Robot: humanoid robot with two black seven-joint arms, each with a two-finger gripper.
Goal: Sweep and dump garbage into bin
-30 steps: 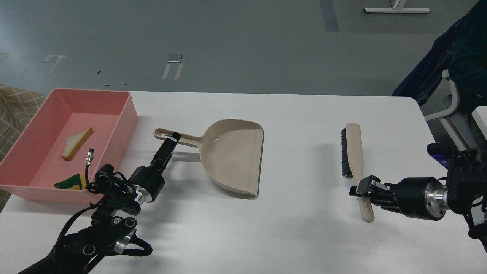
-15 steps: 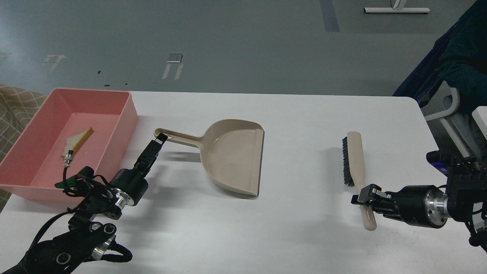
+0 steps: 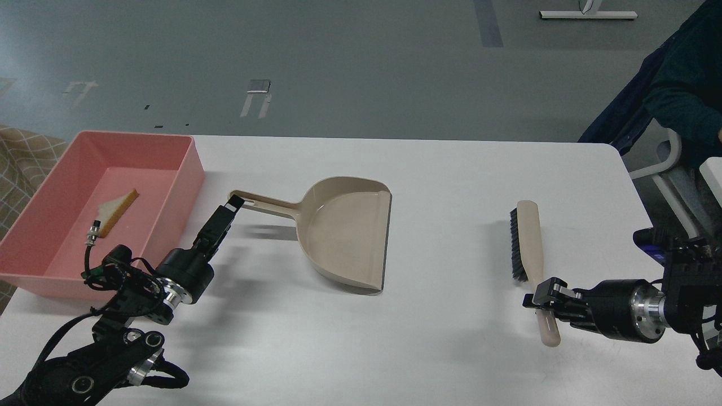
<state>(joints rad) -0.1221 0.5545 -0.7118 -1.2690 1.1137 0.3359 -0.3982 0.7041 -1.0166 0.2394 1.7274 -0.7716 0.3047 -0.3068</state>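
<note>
The pink bin stands at the table's left. The white bread slice with a tan crust lies inside it. The sponge scrap is hidden behind my left arm at the bin's near corner. The beige dustpan lies flat mid-table with its handle pointing left. My left gripper is at the very tip of that handle, its jaws loose around it and not clamped. My right gripper is shut on the handle of the beige brush, whose black bristles face left.
The white table ends close to my right arm on the right. A person in dark clothes sits on a white chair past the table's far right corner. Patterned cloth lies left of the bin.
My left gripper has slid back along the dustpan handle to its tip, and the dustpan has stayed put. My right gripper has pulled the brush toward me and slightly right.
</note>
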